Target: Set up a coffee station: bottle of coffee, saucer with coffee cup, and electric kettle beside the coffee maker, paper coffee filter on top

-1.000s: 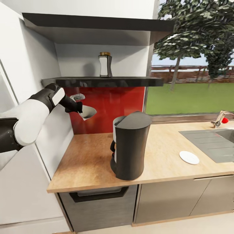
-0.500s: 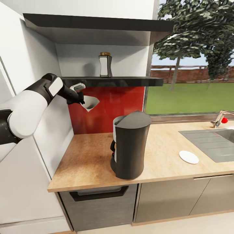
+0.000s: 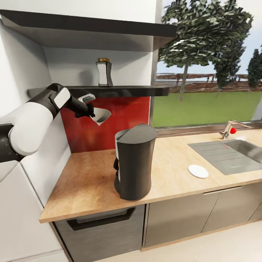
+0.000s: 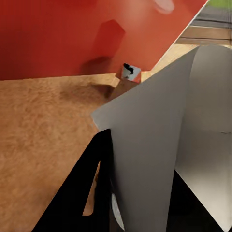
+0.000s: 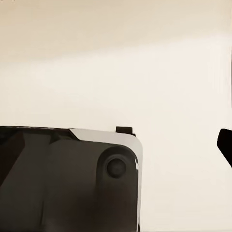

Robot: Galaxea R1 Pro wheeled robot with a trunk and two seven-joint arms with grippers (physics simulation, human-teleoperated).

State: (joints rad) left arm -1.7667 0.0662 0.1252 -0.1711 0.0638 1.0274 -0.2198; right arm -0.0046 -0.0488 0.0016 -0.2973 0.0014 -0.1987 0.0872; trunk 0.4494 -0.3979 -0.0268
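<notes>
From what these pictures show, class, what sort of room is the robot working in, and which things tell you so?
Most likely a home kitchen. A wood-grain countertop over grey cabinet fronts carries a coffee maker, an inset steel sink with a tap sits by a garden window, and a bottle of coffee stands on a wall shelf.

White paper coffee filter (image 3: 100, 115) held aloft, dark coffee maker (image 3: 134, 166) upright on countertop (image 3: 87, 182)
</notes>
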